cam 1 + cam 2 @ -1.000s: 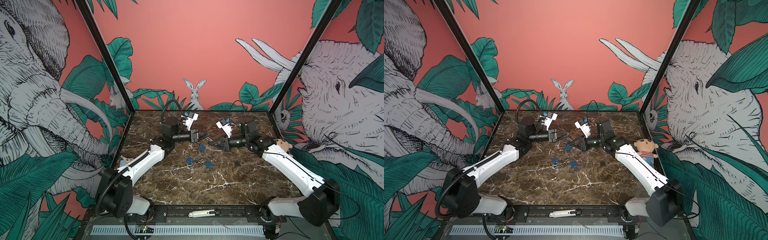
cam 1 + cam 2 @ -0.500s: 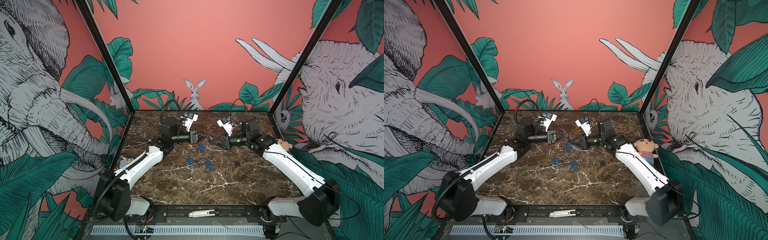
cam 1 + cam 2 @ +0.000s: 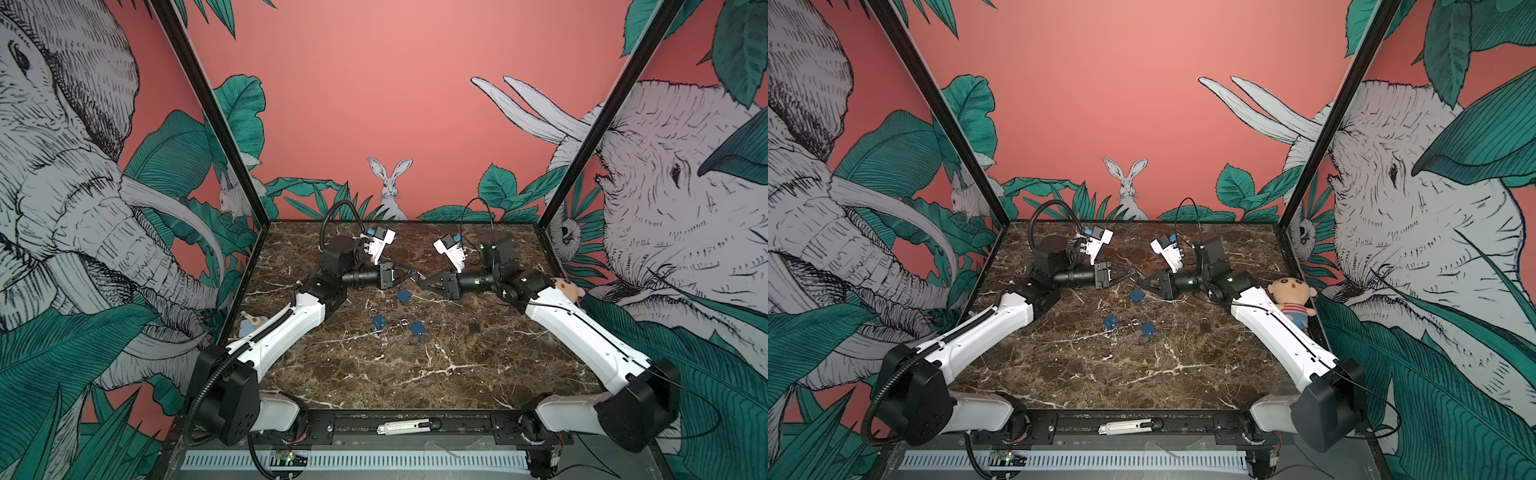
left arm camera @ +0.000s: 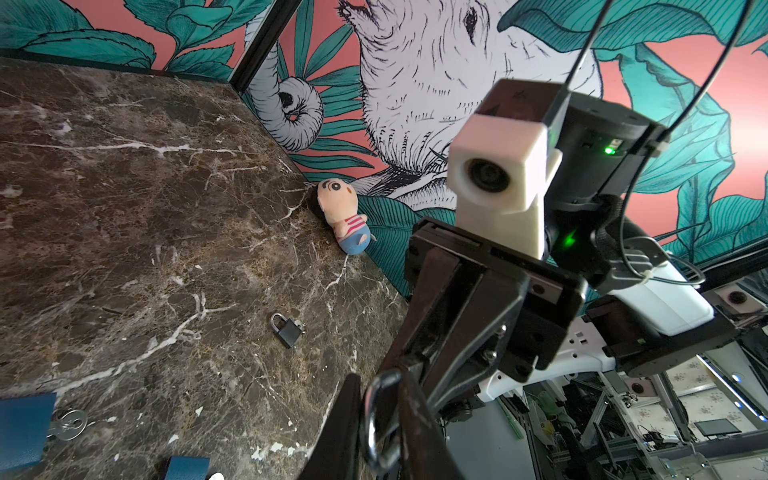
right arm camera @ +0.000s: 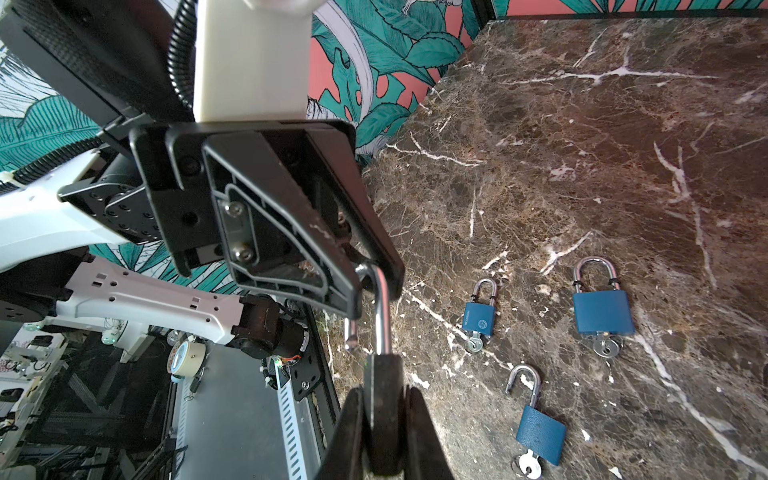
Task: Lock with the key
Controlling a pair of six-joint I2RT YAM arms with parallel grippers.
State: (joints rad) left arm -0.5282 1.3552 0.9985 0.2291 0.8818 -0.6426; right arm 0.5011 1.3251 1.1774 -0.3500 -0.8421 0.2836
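Note:
A black padlock [image 5: 382,374] hangs in the air between the arms, its silver shackle [image 5: 381,307] swung open. My right gripper [image 5: 384,411] is shut on the padlock's body. My left gripper [image 4: 382,432] is closing on the bend of the shackle [image 4: 374,415]. In both top views the two grippers [image 3: 415,274] [image 3: 1139,281] meet tip to tip over the back middle of the table. No key shows on the held padlock. Small silvery keys [image 5: 606,347] [image 5: 525,463] sit in the blue padlocks [image 5: 603,311] [image 5: 540,432] on the table.
Three blue padlocks [image 3: 403,295] [image 3: 379,321] [image 3: 417,329] lie on the marble below the grippers. A second black padlock [image 3: 474,325] [image 4: 286,330] lies to their right. A plush doll [image 3: 1289,299] leans at the right wall. A utility knife [image 3: 409,427] rests on the front rail.
The left jaws have narrowed onto the shackle. The right gripper, still holding the padlock body, has hardly moved.

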